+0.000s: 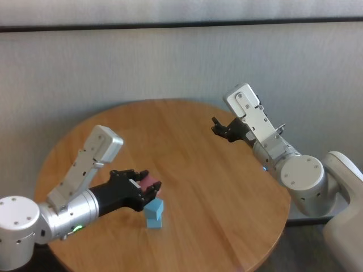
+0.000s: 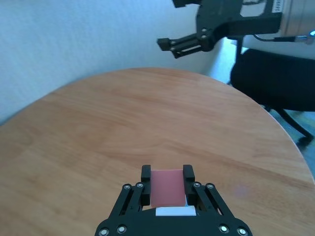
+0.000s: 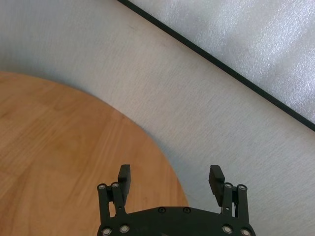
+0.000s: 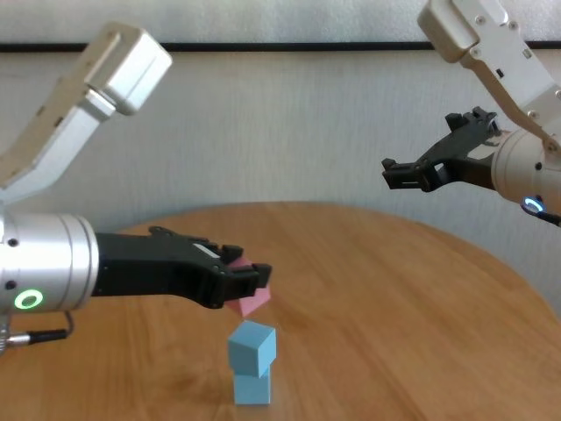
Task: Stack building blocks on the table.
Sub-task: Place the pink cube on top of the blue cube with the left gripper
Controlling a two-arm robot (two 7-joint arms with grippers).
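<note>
Two light blue blocks are stacked on the round wooden table [image 1: 198, 170], the upper blue block [image 4: 252, 343] on the lower blue block [image 4: 252, 386]; the stack also shows in the head view [image 1: 154, 213]. My left gripper [image 1: 151, 188] is shut on the pink block [image 2: 167, 187], holding it just above and slightly behind the stack [image 4: 252, 301]. My right gripper [image 1: 218, 127] is open and empty, raised over the table's far right edge; it also shows in the chest view [image 4: 405, 174] and its own wrist view [image 3: 171, 177].
A grey wall stands behind the table. A dark chair [image 2: 275, 73] is beyond the table's right side. The table edge [image 3: 147, 142] runs close under my right gripper.
</note>
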